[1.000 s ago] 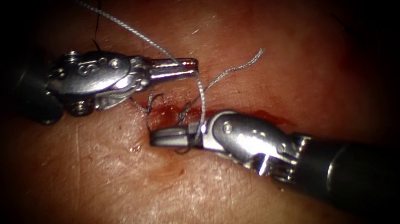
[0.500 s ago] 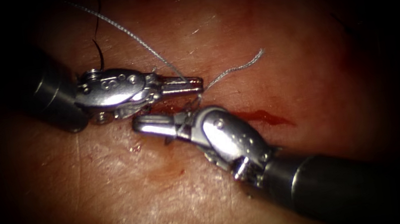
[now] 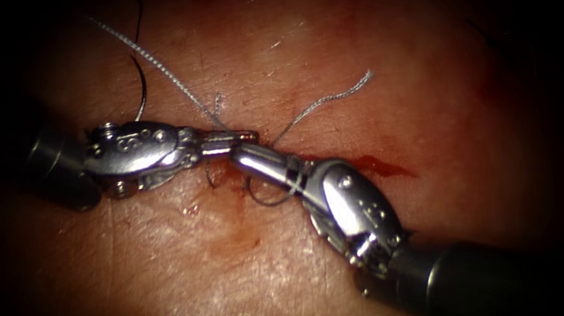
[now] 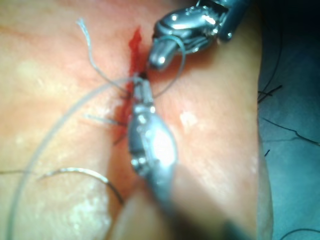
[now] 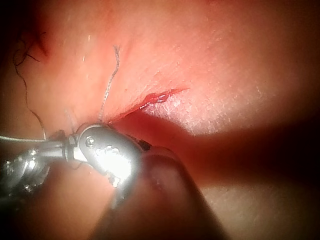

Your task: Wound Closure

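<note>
While left claw (image 3: 241, 138) grips thread (image 3: 158, 66), right claw (image 3: 243, 157) thread-wrapped, needle (image 4: 82, 175) free.

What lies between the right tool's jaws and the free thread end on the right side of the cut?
In the endoscope view, thread runs from beside the right tool to its free end, over bare tissue.

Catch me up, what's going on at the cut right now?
Both tools meet tip to tip over the cut in the tissue. The left tool is shut on the thread, which runs up and away to the left. A loop of thread wraps the right tool, whose jaws look shut. The needle lies free on the tissue.
</note>
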### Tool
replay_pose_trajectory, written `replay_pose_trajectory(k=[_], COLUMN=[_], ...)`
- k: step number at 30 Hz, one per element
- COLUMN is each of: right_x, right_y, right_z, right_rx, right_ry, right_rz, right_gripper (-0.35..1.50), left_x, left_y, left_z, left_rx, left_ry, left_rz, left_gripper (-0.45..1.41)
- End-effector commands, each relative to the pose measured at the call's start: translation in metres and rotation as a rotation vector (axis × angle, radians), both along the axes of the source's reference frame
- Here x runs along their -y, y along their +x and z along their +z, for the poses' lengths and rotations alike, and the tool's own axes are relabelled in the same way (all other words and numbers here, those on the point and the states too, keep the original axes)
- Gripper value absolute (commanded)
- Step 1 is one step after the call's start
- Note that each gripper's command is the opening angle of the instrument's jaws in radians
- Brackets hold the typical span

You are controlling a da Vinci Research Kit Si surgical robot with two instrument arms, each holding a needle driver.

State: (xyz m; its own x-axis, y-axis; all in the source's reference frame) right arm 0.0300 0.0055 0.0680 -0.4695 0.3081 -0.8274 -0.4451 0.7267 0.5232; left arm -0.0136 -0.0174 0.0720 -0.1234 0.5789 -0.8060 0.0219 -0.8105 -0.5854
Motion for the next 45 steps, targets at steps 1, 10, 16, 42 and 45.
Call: replay_pose_trajectory(k=[1,10,16,42,45], right_x=[0.0008,0.0002,-0.0006,0.0037,0.0038], right_y=[0.0012,-0.0007,-0.0008,-0.0038,-0.0034], right_z=[0.0005,0.0005,0.0008,0.0061,0.0061], right_rx=[-0.010,-0.064,-0.030,0.040,0.043], right_ry=[0.015,0.148,0.297,0.596,0.598], right_rz=[0.006,0.142,0.273,0.594,0.614], right_gripper=[-0.35,-0.20,1.16,1.20,1.20], left_x=[0.0010,0.0017,0.0018,0.0008,0.0006], left_y=[0.0000,0.0002,-0.0015,-0.0052,-0.0057], left_z=[0.0007,0.0028,0.0033,0.0024,0.0025], left_rx=[-0.004,-0.020,-0.025,-0.018,-0.015], left_ry=[0.001,0.008,0.011,0.030,0.029], left_rz=[0.001,-0.007,-0.016,0.002,0.005], left_gripper=[-0.45,-0.45,-0.45,-0.45,-0.45])
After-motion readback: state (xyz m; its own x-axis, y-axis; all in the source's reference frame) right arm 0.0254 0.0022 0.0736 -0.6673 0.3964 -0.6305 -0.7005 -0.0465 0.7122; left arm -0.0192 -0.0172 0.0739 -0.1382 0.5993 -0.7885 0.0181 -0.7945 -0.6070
